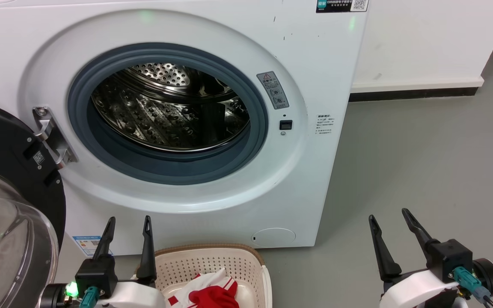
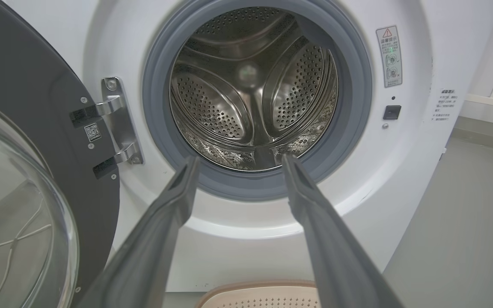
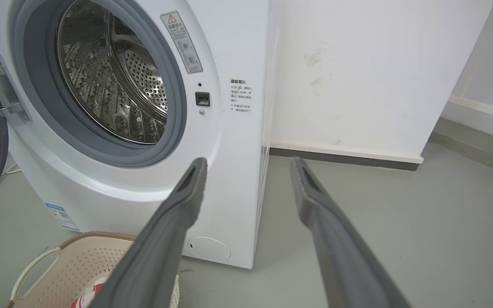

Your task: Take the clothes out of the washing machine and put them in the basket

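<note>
The white washing machine (image 1: 315, 64) fills the upper left of the head view, its door (image 1: 11, 205) swung open to the left. Its steel drum (image 1: 169, 107) holds nothing that I can see, also in the left wrist view's drum (image 2: 250, 90). On the floor in front stands the cream basket (image 1: 212, 261) with red-and-white clothes (image 1: 210, 293) lying in it. My left gripper (image 1: 129, 222) is open just left of the basket, nothing between its fingers. My right gripper (image 1: 390, 216) is open over the bare floor to the right of the machine.
Grey floor (image 1: 422, 162) spreads to the right of the machine. A white wall with a dark skirting strip (image 1: 413, 93) runs behind it. The open glass door takes up the space at the lower left.
</note>
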`<state>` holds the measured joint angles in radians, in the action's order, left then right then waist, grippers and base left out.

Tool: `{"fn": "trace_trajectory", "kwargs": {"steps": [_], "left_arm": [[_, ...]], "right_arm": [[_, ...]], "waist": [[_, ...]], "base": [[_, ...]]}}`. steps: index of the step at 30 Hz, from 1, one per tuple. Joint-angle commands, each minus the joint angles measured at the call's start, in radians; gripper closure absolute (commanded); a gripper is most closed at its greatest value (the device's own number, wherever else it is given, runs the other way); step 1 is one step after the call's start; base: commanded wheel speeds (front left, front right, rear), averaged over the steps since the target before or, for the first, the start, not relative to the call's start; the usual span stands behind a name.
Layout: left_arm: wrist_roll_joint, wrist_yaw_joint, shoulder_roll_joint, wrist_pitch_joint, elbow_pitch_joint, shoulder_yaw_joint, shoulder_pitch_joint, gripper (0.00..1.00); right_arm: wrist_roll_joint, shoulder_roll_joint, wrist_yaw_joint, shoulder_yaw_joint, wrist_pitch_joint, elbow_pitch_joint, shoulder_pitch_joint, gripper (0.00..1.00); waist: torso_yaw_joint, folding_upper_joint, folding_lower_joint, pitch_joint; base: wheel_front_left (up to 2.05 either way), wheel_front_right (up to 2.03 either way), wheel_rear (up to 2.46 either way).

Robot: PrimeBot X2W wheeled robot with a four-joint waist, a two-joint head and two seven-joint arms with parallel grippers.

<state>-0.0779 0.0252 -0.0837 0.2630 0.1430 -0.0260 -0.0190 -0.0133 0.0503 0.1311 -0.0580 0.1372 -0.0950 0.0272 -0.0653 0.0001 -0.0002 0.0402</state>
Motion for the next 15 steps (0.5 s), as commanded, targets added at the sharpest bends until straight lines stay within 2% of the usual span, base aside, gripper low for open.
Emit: {"fn": "trace_trajectory", "kwargs": {"steps": [1,15], "left_arm": [[-0.004,0.003,-0.001,0.000,-0.008,-0.003,-0.012,0.00],[-0.014,-0.005,-0.018,-0.022,-0.028,-0.022,-0.053,0.00]], "right_arm": [[0.004,0.000,-0.001,-0.001,-0.002,0.007,0.016,0.00],[-0.020,0.000,-0.001,0.003,-0.006,0.008,0.037,0.00]], "waist": [[0.004,-0.0001,0.0002,0.003],[0.013,-0.0001,0.0002,0.016]], "base": [[0.00,0.00,0.00],[0.00,0.00,0.00]]}}
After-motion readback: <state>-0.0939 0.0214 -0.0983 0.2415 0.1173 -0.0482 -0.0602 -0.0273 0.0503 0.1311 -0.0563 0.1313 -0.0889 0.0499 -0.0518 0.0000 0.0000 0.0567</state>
